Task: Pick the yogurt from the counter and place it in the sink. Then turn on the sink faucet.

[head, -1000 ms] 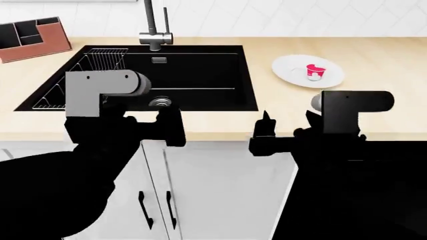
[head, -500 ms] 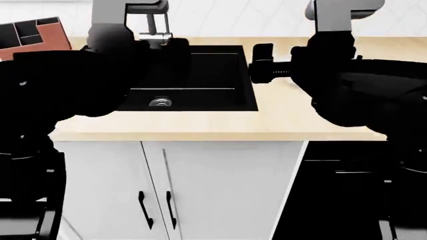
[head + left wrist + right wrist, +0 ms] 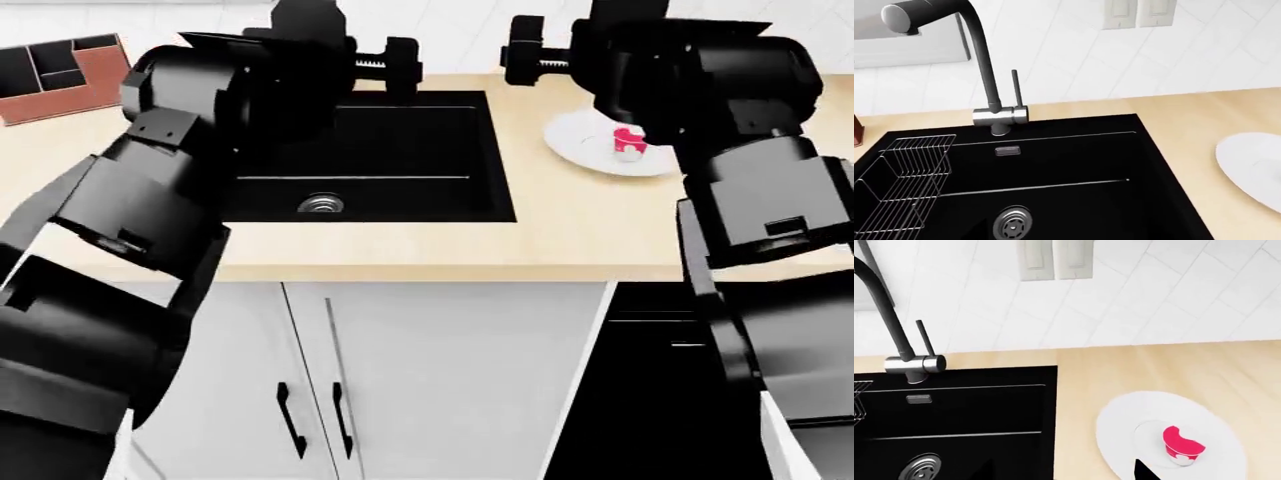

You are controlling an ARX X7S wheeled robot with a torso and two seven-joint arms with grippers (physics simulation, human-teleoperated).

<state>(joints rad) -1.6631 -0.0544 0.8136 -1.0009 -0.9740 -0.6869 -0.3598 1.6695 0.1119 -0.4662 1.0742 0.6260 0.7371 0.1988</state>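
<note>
Both arms hang high over the tabletop (image 3: 400, 240), pincer states untellable, your right nearest the yogurt cup (image 3: 1182, 446) on its white plate (image 3: 1134, 425), suggesting a reach.

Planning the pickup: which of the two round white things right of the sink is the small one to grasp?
The small pink-red and white yogurt cup. It stands on the wide flat white plate, which is far broader.

Small pink-and-white yogurt cup (image 3: 1182, 445) on round white plate (image 3: 1121, 430), on beige wooden counter (image 3: 574, 235) right of black rectangular sink (image 3: 1074, 185). Slim chrome faucet (image 3: 991, 95) behind sink; wire rack (image 3: 901, 187) in sink's left side.
</note>
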